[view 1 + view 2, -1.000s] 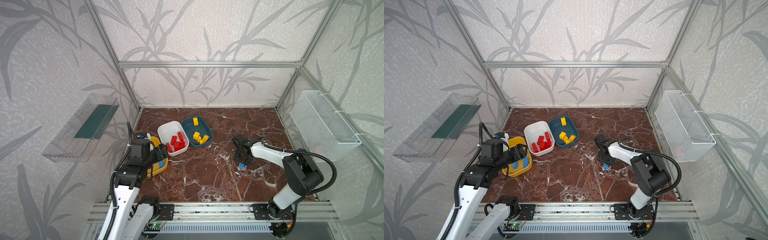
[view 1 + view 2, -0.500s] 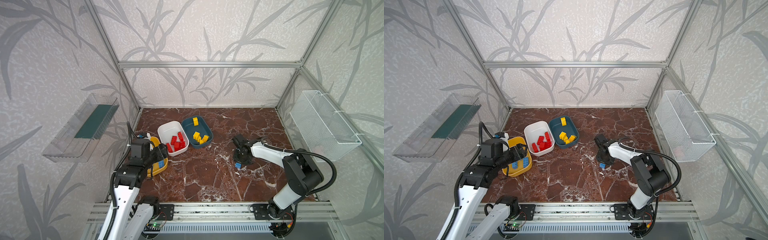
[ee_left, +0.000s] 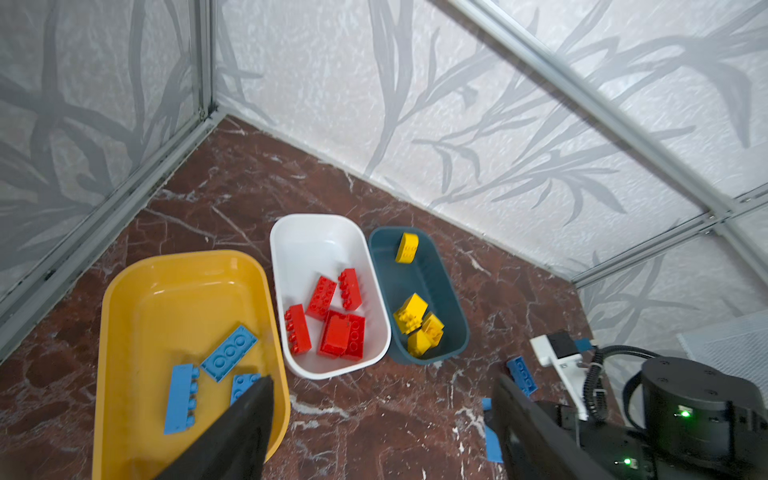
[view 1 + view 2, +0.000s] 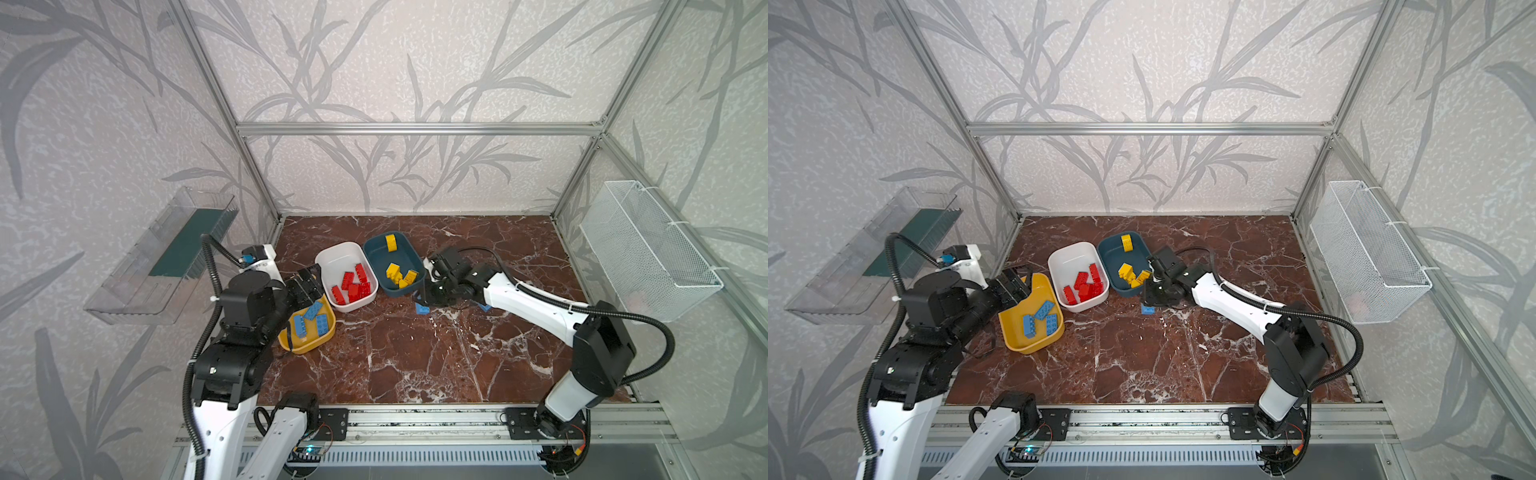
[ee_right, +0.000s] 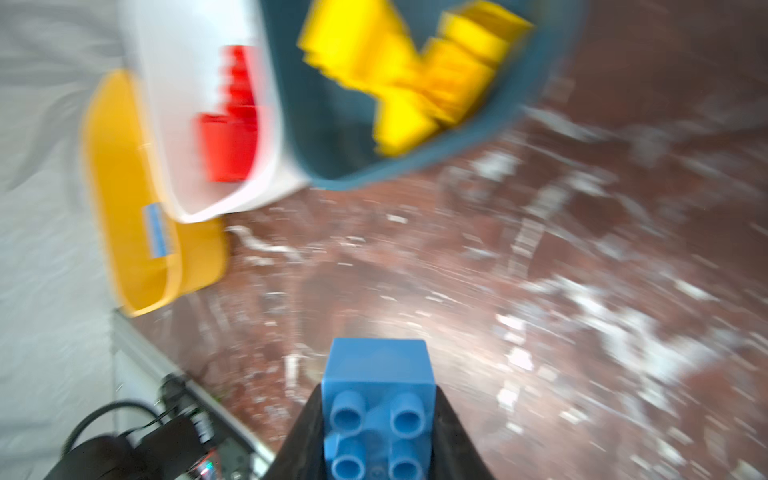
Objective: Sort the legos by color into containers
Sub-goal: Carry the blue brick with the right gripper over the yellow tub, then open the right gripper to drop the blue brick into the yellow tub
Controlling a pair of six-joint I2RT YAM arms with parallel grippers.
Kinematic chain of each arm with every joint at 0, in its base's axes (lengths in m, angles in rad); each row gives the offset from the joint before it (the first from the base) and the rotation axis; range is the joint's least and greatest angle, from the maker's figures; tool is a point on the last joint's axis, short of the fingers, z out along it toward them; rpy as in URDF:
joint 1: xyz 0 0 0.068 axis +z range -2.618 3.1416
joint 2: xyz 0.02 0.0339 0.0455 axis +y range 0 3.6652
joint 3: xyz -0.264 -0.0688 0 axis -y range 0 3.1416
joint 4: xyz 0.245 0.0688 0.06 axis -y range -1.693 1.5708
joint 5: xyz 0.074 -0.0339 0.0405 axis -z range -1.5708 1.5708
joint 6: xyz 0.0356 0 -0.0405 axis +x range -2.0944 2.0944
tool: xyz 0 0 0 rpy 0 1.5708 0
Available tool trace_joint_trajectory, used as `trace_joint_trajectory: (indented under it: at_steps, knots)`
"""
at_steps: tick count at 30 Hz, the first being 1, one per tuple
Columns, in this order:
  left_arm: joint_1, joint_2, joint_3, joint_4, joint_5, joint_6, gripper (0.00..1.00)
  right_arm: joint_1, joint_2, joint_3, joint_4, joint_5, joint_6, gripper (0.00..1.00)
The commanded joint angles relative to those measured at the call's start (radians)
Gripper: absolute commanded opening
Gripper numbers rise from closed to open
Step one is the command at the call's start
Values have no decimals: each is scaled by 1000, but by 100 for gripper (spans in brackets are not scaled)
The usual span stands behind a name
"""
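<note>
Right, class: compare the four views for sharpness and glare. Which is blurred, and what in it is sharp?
Right wrist view: tubs and marble floor smeared by motion blur; only the blue brick in the right gripper looks fairly sharp. Left wrist view: sharp, with a glossy highlight on the mustard tub. Both top views: crisp, evenly lit.

blue lego (image 5: 378, 374), mustard tub (image 3: 178, 258), red-brown marbled tabletop (image 4: 415, 365)
</note>
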Motion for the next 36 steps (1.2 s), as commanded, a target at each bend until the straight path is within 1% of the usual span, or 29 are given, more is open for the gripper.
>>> trace_joint_trajectory:
  at_steps: [1, 3, 6, 12, 13, 14, 17, 20, 23, 25, 28, 31, 33, 36]
  knots:
    - [-5, 22, 61, -42, -11, -13, 82, 67, 98, 110, 35, -84, -11, 27]
    - [-5, 33, 93, -54, -8, -17, 82, 106, 174, 191, 91, -124, 21, 27]
    - [-5, 40, 135, -78, -9, -18, 82, 161, 299, 341, 118, -171, 47, 26]
    - [-5, 32, 191, -124, -3, -21, 82, 223, 523, 613, 160, -217, 121, 24]
    - [-5, 28, 191, -127, -4, -21, 82, 223, 554, 651, 161, -216, 128, 24]
    - [-5, 24, 188, -127, -3, -21, 82, 255, 587, 696, 158, -214, 136, 24]
    - [-5, 16, 171, -135, 2, -18, 82, 264, 684, 808, 158, -238, 184, 24]
    - [-4, 10, 146, -138, 11, -16, 82, 278, 751, 909, 129, -219, 195, 25]
    - [-5, 4, 116, -129, 27, -26, 82, 281, 815, 1000, 89, -201, 206, 29]
    - [-5, 1, 105, -127, 34, -29, 82, 281, 847, 1040, 82, -202, 217, 34]
    - [-3, 1, 104, -137, 33, -25, 82, 280, 870, 1081, 76, -204, 221, 49]
    - [-4, 14, 122, -157, 35, -18, 82, 275, 867, 1095, 60, -190, 212, 60]
    - [-4, 25, 133, -165, 42, -13, 83, 267, 846, 1086, 58, -189, 202, 63]
    - [-6, 48, 149, -167, 62, 5, 83, 248, 784, 1027, 66, -183, 182, 64]
